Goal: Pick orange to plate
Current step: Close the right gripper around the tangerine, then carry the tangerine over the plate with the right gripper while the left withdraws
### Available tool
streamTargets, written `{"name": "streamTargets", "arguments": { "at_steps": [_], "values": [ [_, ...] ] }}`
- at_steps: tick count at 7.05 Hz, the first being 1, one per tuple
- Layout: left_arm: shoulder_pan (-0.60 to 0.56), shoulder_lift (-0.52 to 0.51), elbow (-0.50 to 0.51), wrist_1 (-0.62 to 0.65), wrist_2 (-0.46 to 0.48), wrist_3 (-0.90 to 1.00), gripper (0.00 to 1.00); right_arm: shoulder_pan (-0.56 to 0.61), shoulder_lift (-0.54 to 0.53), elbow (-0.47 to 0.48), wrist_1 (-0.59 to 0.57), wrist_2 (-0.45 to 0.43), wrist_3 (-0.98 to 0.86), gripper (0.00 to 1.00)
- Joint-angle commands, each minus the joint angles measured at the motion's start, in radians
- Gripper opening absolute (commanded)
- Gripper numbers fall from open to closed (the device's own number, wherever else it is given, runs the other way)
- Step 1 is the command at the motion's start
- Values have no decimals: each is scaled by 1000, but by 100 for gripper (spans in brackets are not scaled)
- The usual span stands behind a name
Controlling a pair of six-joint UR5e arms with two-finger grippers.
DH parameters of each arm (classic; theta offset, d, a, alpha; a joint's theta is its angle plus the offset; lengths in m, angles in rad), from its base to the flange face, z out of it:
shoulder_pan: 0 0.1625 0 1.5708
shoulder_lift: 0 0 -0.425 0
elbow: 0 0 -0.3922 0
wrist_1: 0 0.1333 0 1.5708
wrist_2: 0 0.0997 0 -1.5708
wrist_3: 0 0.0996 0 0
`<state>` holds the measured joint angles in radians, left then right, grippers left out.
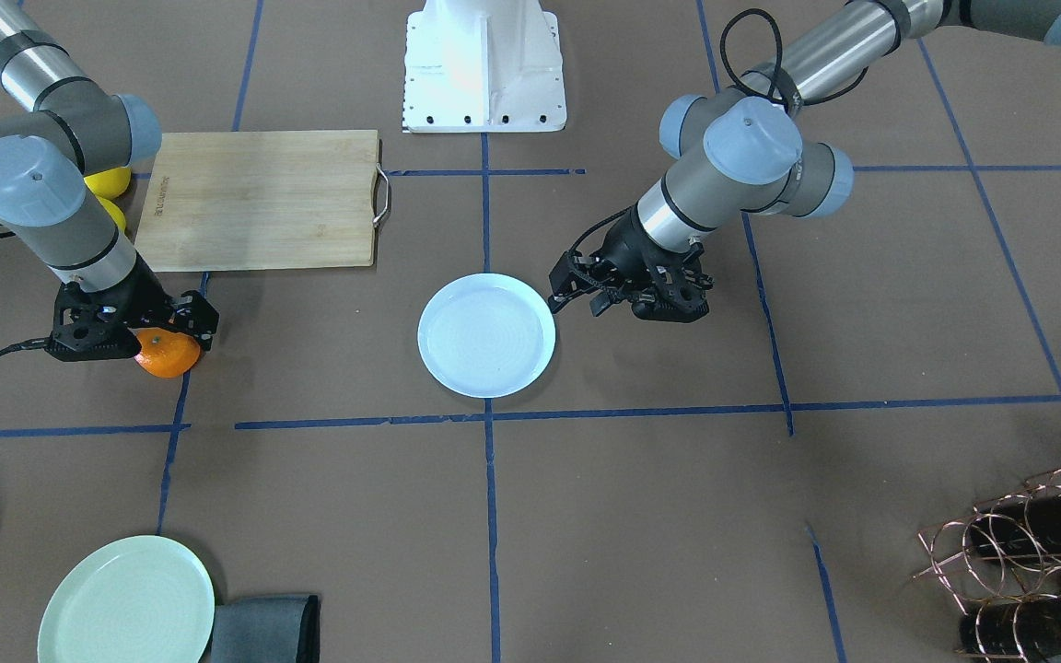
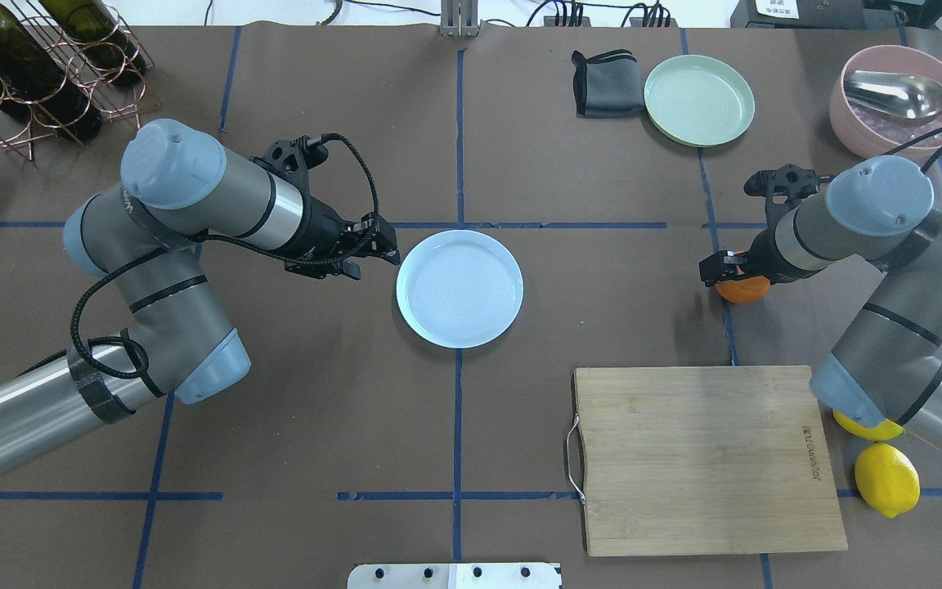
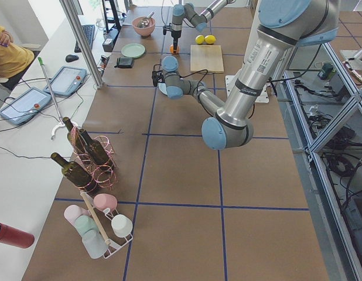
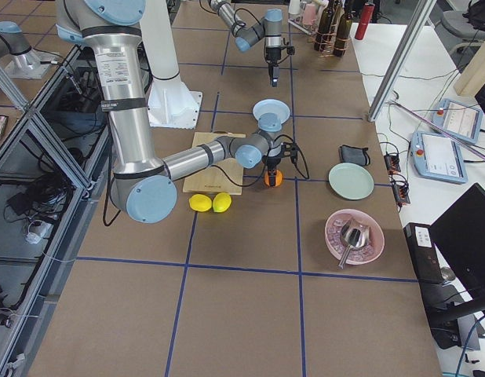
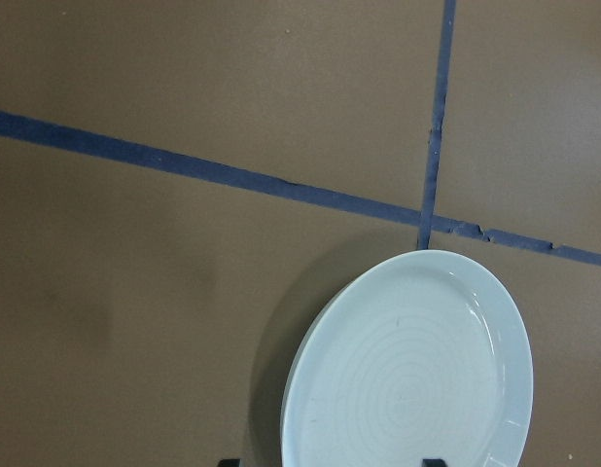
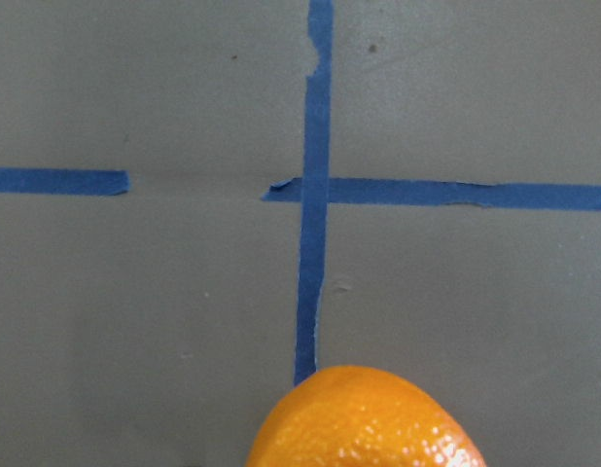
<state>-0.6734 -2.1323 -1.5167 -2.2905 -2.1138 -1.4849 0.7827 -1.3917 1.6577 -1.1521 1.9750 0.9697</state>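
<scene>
— Where is the orange (image 1: 167,354)?
— On the brown table (image 2: 618,286), on a blue tape line (image 6: 310,282). It sits right under the right gripper (image 2: 731,272), which points down at it.
— Pinching it?
— I cannot tell; the fingertips are hidden.
— And the plate (image 2: 459,288)?
— Well apart from the fruit, with brown table between them. The left gripper (image 2: 381,249) hangs just beside its rim, on the side away from the orange, fingers spread.
— Anything else nearby?
— A wooden cutting board (image 2: 704,458) lies near the orange, towards the robot, with two lemons (image 2: 886,478) at its outer corner. On the far side are a green plate (image 2: 698,100), a grey cloth (image 2: 606,82) and a pink bowl (image 2: 851,123) holding a spoon (image 2: 900,96).
</scene>
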Motion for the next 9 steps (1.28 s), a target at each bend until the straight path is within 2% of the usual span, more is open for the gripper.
{"name": "streamTargets", "arguments": {
  "at_steps": [1, 2, 3, 4, 5, 7, 8, 9],
  "values": [
    [-2, 0, -5, -1, 0, 0, 69, -2, 2, 2, 0, -53, 0, 47],
    [-6, 0, -22, 0, 0, 2, 69, -2, 2, 14, 0, -51, -2, 15],
    [-30, 35, -87, 0, -6, 3, 69, -2, 11, 51, -1, -45, 12, 10],
    [-67, 122, -197, 0, -15, 11, 69, -19, 52, 78, -15, -45, 30, 9],
    [-122, 209, -280, -1, -62, 37, 70, -52, 87, 85, -14, -45, 120, 8],
    [-301, 361, -315, -21, -261, 229, 73, -165, 228, 77, -15, -57, 336, 8],
    [-358, 415, -318, -21, -276, 326, 73, -224, 297, 64, -17, -71, 425, 8],
    [-370, 442, -318, -21, -284, 368, 73, -264, 353, 28, -17, -129, 472, 8]
  ]
}}
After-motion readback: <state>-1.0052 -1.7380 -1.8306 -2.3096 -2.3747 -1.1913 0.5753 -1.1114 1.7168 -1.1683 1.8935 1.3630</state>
